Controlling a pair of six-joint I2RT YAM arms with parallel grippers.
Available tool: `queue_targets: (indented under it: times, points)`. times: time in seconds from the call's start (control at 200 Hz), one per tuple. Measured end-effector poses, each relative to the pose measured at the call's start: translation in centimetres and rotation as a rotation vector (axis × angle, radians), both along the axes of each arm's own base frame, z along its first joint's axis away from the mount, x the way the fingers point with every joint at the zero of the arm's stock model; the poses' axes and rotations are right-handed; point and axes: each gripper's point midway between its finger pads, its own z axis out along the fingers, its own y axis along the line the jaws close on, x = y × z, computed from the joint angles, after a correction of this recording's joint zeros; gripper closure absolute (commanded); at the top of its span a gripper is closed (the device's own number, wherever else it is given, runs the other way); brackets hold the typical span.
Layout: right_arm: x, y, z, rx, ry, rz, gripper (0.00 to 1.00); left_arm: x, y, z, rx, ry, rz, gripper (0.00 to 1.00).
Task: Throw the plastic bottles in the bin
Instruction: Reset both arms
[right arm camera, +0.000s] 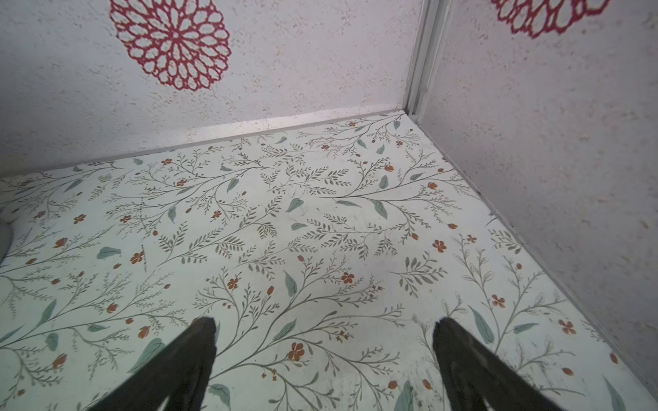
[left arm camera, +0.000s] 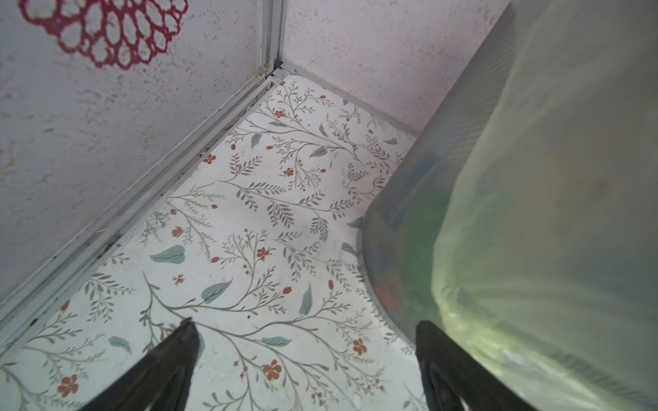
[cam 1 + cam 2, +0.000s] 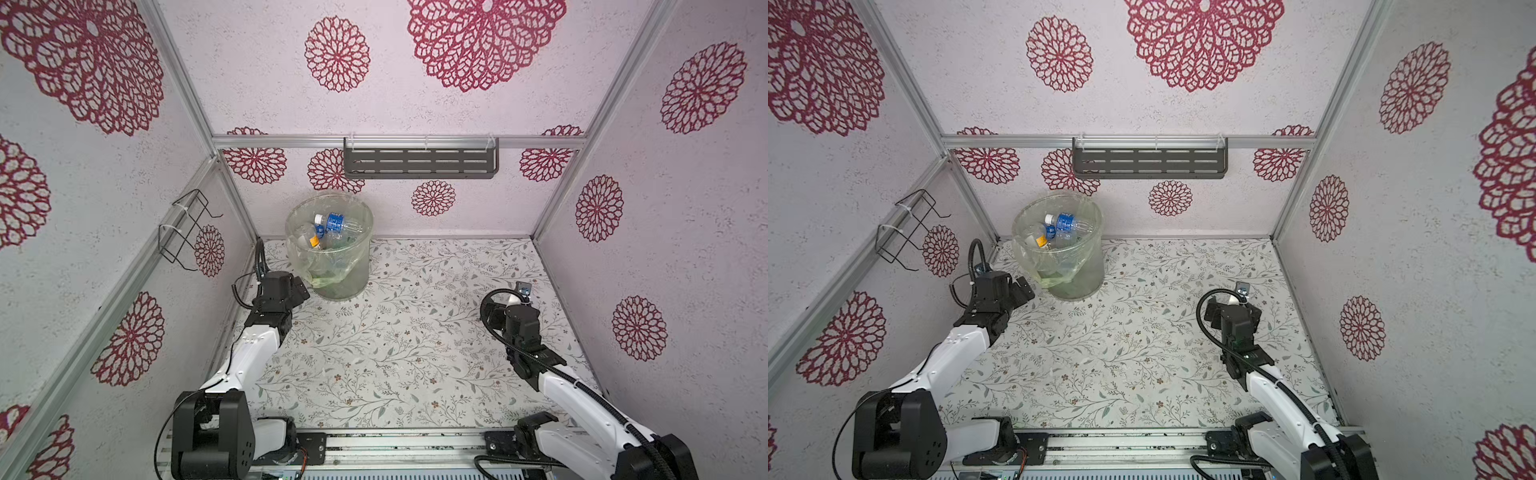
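– Well, bottles [image 3: 338, 222]?
– All that show lie heaped in the bin [image 3: 349, 274], back left by the wall; none on the table [image 3: 415, 353]. Looks finished.
– Jaws?
– Wide and empty on both. The left gripper [image 2: 306, 325] has one finger [image 2: 448, 356] just beside the bin wall and the loose bag [image 2: 534, 249]; the right gripper [image 1: 324, 320] is well apart.
– Risk?
– A left-arm swing toward the bin could snag the bag or shove the bin, spilling the top bottle near the rim.
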Motion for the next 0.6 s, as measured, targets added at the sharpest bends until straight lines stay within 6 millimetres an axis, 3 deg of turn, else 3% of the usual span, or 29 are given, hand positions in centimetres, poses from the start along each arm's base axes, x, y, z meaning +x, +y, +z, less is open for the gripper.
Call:
queue_targets:
  times: [0.23, 0.5, 0.6]
  points:
    - [0.3, -1.1, 0.6, -0.066, -0.05, -0.054, 0.01, -1.5, 1.2, -1.8, 0.15, -0.058, -0.005, 0.03]
    - [-0.2, -2.5, -1.4, -0.142, -0.043, -0.115, 0.01, -1.6, 3.4, -3.4, 0.229, -0.145, 0.031, 0.03]
    - [-0.2, -2.9, -1.6, -0.161, -0.046, -0.132, 0.01, -1.4, 3.9, -2.6, 0.241, -0.196, 0.034, 0.03]
